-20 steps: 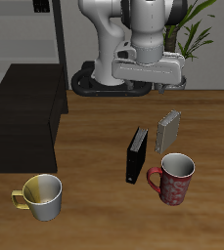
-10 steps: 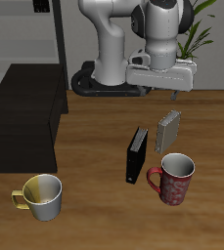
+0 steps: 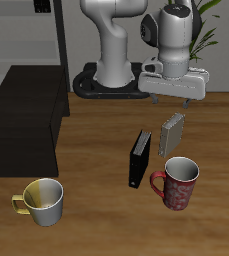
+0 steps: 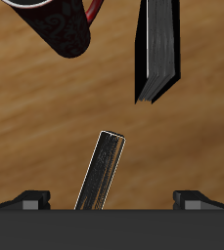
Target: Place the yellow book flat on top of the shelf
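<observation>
The yellow book point(image 3: 172, 133) stands upright on the table, a thin grey-tan slab next to the black upright book point(image 3: 139, 158). In the wrist view the yellow book point(image 4: 101, 171) shows edge-on as a narrow strip, between my two fingertips but well below them. My gripper point(image 3: 173, 99) hangs open and empty above the yellow book. The shelf point(image 3: 26, 118) is the low black-brown cabinet at the table's side, its flat top bare.
A red patterned mug point(image 3: 179, 183) stands just in front of the yellow book; it also shows in the wrist view point(image 4: 63, 23). A yellow-handled metal mug point(image 3: 42, 200) stands near the front edge. A tall thin-framed rack point(image 3: 31, 30) rises behind the shelf.
My gripper has moved sideways away from the shelf and lower, from beside the robot's base to a spot over the yellow book. Nothing on the table moved.
</observation>
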